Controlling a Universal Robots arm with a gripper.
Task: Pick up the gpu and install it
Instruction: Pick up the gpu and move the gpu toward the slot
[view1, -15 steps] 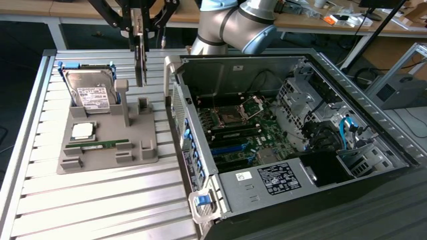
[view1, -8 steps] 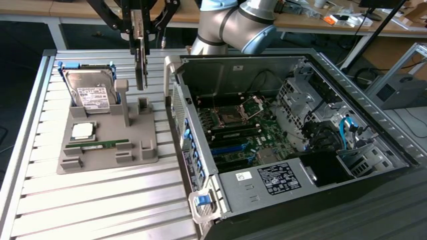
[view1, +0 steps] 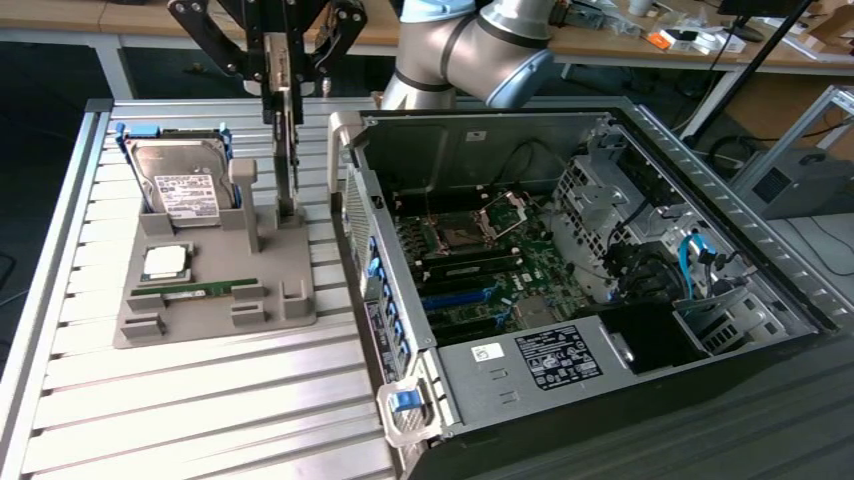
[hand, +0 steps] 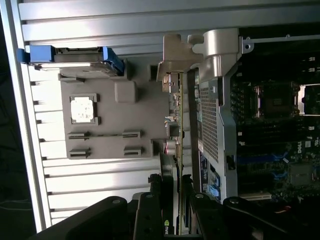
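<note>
On the slatted table (view1: 200, 400), hard drive (view1: 180, 185) and case (view1: 467, 140) flank the gpu (view1: 283, 150).

Parts holder (view1: 200, 315) on surface (view1: 187, 410), exterior view's left of computer case (view1: 461, 385); gpu (view1: 284, 150) upright on holder's case-side edge.

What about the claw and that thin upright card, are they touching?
Touching. In the wrist view the gripper clamps both faces of the edge-on gpu, with no gap.
</note>
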